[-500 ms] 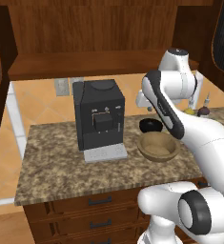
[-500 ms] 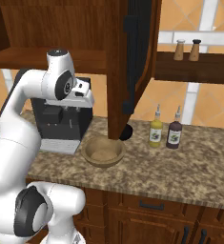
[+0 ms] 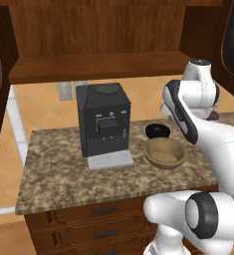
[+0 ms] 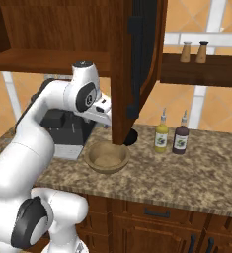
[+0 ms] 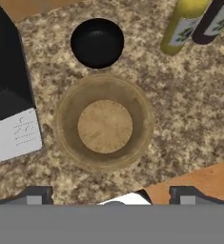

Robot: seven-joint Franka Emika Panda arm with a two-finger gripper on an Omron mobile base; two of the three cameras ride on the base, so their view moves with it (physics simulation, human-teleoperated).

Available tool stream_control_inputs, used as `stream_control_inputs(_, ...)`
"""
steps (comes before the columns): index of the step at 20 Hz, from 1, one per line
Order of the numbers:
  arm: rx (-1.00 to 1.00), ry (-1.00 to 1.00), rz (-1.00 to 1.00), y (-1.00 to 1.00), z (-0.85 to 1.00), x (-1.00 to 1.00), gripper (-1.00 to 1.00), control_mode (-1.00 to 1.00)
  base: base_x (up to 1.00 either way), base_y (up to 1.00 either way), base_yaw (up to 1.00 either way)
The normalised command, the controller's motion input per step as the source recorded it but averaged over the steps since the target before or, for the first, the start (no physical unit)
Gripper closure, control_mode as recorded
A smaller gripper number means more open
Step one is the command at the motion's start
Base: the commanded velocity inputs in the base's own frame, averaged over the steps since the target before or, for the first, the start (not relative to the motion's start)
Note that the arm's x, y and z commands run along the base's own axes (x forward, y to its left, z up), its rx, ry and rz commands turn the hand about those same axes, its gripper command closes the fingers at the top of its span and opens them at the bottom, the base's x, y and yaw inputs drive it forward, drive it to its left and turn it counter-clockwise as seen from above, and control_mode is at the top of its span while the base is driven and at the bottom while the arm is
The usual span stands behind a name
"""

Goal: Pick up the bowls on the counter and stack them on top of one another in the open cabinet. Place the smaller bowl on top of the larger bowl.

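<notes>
— Above the counter (image 5: 189,109), where does your claw sit?

— My gripper (image 5: 111,196) hangs over the granite, looking straight down; its two dark tips stand wide apart at the bottom of the hand view, with nothing between them; it holds nothing.

— What lies right beneath it?

— Below the tips sits the larger bowl (image 5: 104,123), tan and shallow, upright on the slab; from the left base view it rests near the front right of the counter (image 3: 163,152); from the right base view it sits just in front of the hanging cabinet door (image 4: 106,157).

— And the smaller bowl?

— Past the tan one, just beside its far rim, stands the smaller bowl (image 5: 97,43), black and glossy; I cannot tell whether the two rims touch; the left base view shows it behind the tan bowl (image 3: 157,130), and the right base view shows only its edge past the door (image 4: 131,137).

— What else stands near?

— A black coffee machine (image 3: 103,124) stands to one side of both bowls; a yellow bottle (image 4: 161,135) and a dark bottle (image 4: 180,137) stand side by side on the other; the open cabinet (image 3: 103,66) hangs above, its plank shelf well over the bowls.
</notes>
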Motion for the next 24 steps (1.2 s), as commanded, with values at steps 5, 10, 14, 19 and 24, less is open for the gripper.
stream_control_inputs(5,0.02,0.02,-0.24,-0.59,-0.43,0.45,-1.00,-1.00,0.00,0.00,0.00)
stream_control_inputs(10,0.00,0.00,0.00,0.00,-0.11,0.29,-1.00,-1.00,0.00,0.00,0.00)
stream_control_inputs(14,-0.03,-0.01,0.00,0.00,-0.36,0.38,-1.00,-1.00,0.00,0.00,0.00)
stream_control_inputs(19,-0.03,0.00,0.00,0.00,-0.50,0.53,-1.00,-1.00,0.00,0.00,0.00)
stream_control_inputs(24,-0.02,0.00,0.00,-0.03,-0.41,0.52,-1.00,-1.00,0.00,0.00,0.00)
